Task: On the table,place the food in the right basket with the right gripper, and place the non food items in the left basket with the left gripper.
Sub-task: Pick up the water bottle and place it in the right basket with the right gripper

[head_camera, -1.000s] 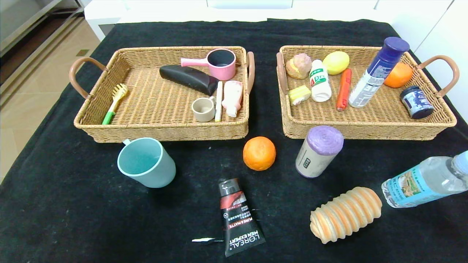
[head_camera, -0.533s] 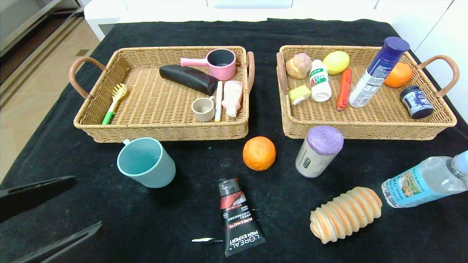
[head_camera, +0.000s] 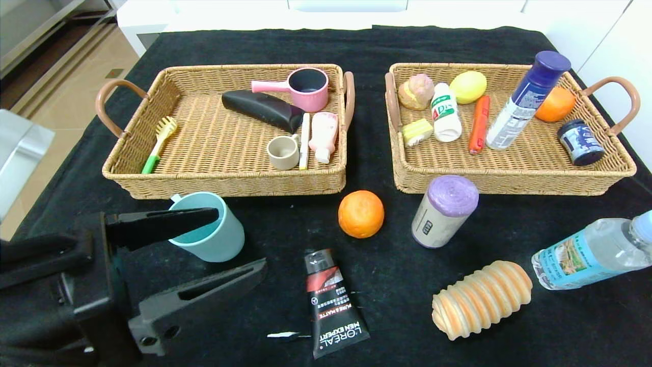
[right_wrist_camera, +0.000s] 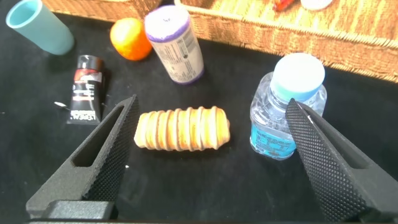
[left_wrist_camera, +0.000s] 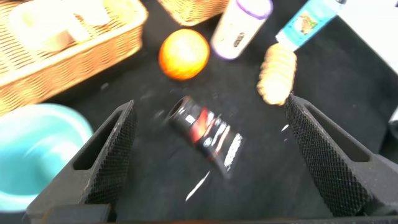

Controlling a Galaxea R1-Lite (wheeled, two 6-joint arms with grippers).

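My left gripper [head_camera: 240, 239] is open at the near left of the table, one finger over the rim of the teal cup [head_camera: 214, 237], the other just left of the black L'Oreal tube [head_camera: 333, 300]. In the left wrist view the tube [left_wrist_camera: 205, 134] lies below and between the open fingers of that gripper [left_wrist_camera: 210, 106]. An orange [head_camera: 361, 214], a purple-capped canister [head_camera: 444, 210], a ridged bread roll [head_camera: 481, 298] and a water bottle [head_camera: 591, 255] lie on the black cloth. My right gripper [right_wrist_camera: 212, 112] is open short of the bread roll [right_wrist_camera: 182, 129]; it is out of the head view.
The left wicker basket [head_camera: 224, 184] holds a pink pan, a dark case, a small cup, a fork and other items. The right wicker basket [head_camera: 509, 187] holds food items, a blue spray can and a dark jar. A small white scrap [head_camera: 282, 335] lies near the tube.
My left gripper has come into the head view from the lower left and moved right, toward the cup and the tube. The objects on the table have not moved.
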